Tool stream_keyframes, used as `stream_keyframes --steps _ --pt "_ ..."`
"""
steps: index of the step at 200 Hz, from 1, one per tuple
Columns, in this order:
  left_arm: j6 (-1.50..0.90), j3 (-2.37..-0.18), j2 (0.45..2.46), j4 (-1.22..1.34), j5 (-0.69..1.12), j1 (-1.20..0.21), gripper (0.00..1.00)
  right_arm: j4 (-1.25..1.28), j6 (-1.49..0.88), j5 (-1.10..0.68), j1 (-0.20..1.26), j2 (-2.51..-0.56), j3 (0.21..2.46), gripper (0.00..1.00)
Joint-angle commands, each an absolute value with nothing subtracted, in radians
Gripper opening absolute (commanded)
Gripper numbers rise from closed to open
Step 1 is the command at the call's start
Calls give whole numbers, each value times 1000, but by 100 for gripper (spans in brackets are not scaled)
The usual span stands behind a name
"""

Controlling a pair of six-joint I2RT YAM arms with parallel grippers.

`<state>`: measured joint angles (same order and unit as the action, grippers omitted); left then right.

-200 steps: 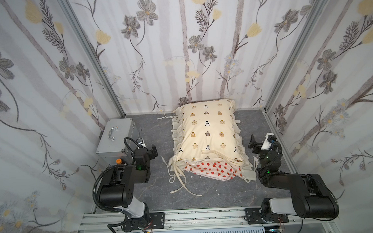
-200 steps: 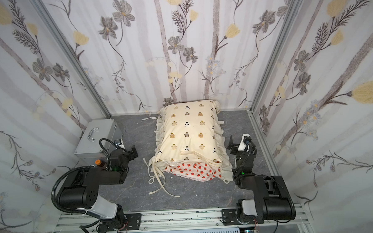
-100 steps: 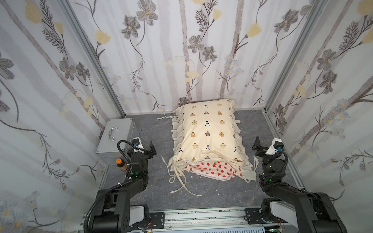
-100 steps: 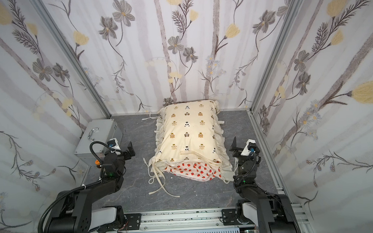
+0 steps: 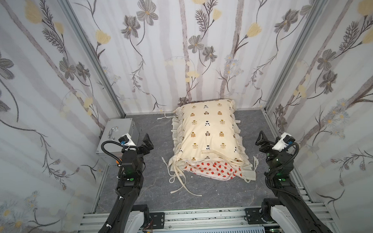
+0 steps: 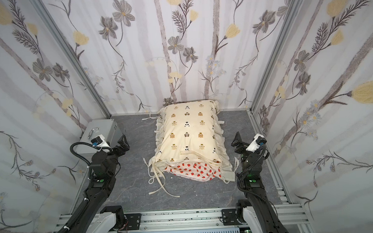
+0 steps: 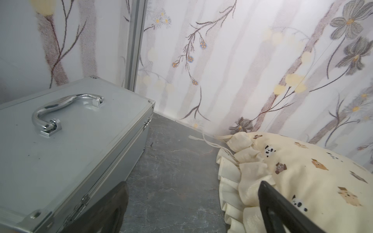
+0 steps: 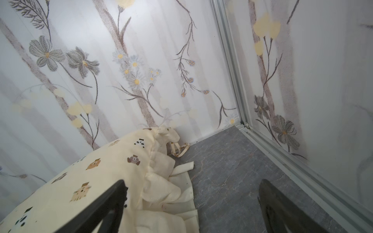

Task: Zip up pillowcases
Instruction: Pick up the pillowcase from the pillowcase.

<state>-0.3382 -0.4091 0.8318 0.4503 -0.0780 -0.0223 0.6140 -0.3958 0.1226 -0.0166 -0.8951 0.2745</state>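
With left gripper (image 5: pixel 148 142) and right gripper (image 5: pixel 259 139) wide open and empty, loose ties (image 5: pixel 179 182) at 7 o'clock of the bear-print pillowcase (image 5: pixel 205 133) could be snagged and dragged.

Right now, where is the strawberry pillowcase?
In both top views the strawberry pillowcase lies in the middle of the table beneath the bear-print pillowcase, with only its end nearest the robot's base showing.

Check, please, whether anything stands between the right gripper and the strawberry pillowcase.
Sideways, the bear pillowcase's frilled edge separates the right gripper from the strawberry pillowcase. From above, the bear pillowcase lies on it, covering all but its near edge.
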Motion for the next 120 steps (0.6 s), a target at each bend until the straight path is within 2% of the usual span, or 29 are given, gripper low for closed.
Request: stream_keyframes --steps 1,27,63,120 --pt "-474 -406 788 423 -5 -20 100 471 -517 9 -22 -853 274 100" --pt "-579 -405 721 335 -52 -19 100 390 -555 -70 -22 -846 302 100" --pt "-597 -493 705 118 14 -20 100 278 -591 -91 13 -871 354 100" --pt "-621 -524 740 -20 104 -53 100 196 -667 -25 234 -922 415 100"
